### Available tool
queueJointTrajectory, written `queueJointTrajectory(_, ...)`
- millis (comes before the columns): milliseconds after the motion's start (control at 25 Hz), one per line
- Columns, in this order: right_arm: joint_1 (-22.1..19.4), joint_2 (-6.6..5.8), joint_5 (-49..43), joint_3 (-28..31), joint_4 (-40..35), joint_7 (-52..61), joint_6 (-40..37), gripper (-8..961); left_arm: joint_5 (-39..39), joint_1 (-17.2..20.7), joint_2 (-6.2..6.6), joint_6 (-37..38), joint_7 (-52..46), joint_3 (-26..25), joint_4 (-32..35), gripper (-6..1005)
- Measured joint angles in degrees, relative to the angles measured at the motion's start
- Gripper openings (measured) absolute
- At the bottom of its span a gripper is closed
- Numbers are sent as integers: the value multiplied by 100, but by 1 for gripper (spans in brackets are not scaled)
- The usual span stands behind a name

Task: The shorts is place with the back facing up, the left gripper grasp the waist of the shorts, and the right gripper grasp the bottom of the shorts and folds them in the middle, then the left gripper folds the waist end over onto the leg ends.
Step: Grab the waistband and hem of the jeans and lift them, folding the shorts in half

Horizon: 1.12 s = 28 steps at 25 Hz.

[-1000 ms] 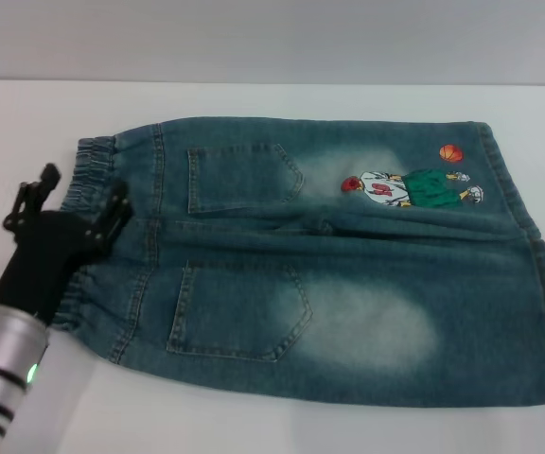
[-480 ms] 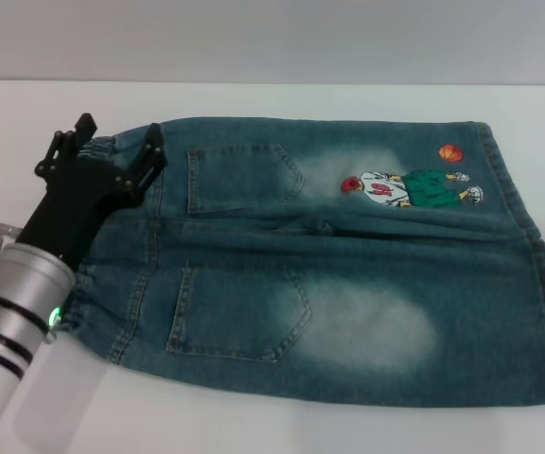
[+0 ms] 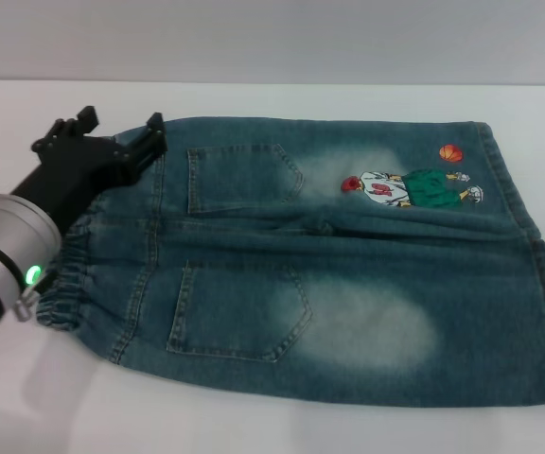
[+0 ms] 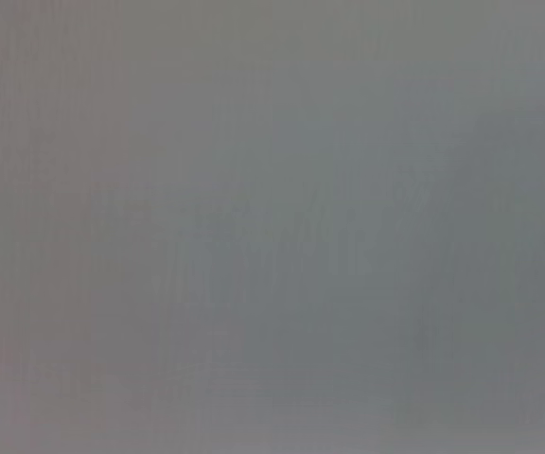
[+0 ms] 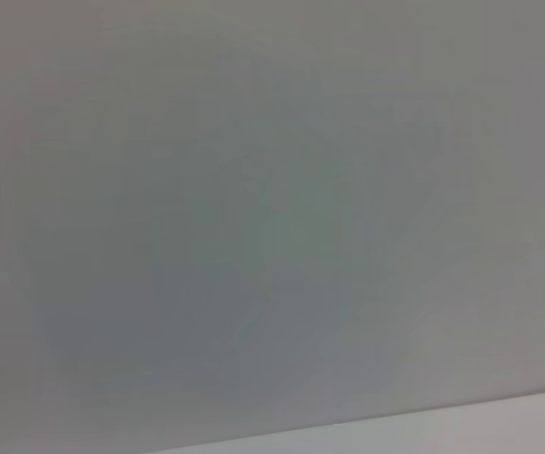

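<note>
Readable text: none was legible in any view.
Print on the shorts (image 3: 348, 265): a small cartoon figure (image 3: 410, 187) and an orange ball (image 3: 451, 152) stood near one leg hem, with no letters or numbers that could be made out.

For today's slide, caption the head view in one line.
Left gripper open over the waist of flat denim shorts on a white table.
</note>
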Motion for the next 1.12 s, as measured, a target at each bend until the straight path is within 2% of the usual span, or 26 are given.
queueJointTrajectory(40, 0, 0, 0, 0, 0, 0, 0, 706, 0, 0, 0, 0, 0, 0, 0, 845)
queueJointTrajectory(200, 11, 0, -936, 184, 367, 1236, 230, 705, 31, 61, -60, -1470, 5, -473, -627, 844)
queueJointTrajectory(280, 32, 27, -1591, 365, 613, 2055, 419, 704, 32, 58, -89, -1892, 6, -612, -786, 844)
queueJointTrajectory(520, 94, 243, -3078, 980, 1172, 3855, 1016, 703, 9, 37, -105, -2456, 6, -782, -1006, 844)
queueJointTrajectory(560, 140, 253, -3197, 1113, 1183, 4084, 1173, 703, -23, 8, -164, -3088, 6, -1015, -1199, 844)
queueJointTrajectory(720, 315, 271, -3307, 1591, 1091, 4451, 1814, 702, -35, -27, -349, -4031, 86, -1440, -1449, 845)
queueJointTrajectory(840, 366, 298, -3298, 1807, 1052, 4516, 2106, 702, -38, -33, -416, -4220, 138, -1562, -1489, 846)
queueJointTrajectory(1120, 493, 318, -3299, 1914, 725, 4548, 2200, 702, -40, -6, -442, -4311, 156, -1592, -1359, 845)
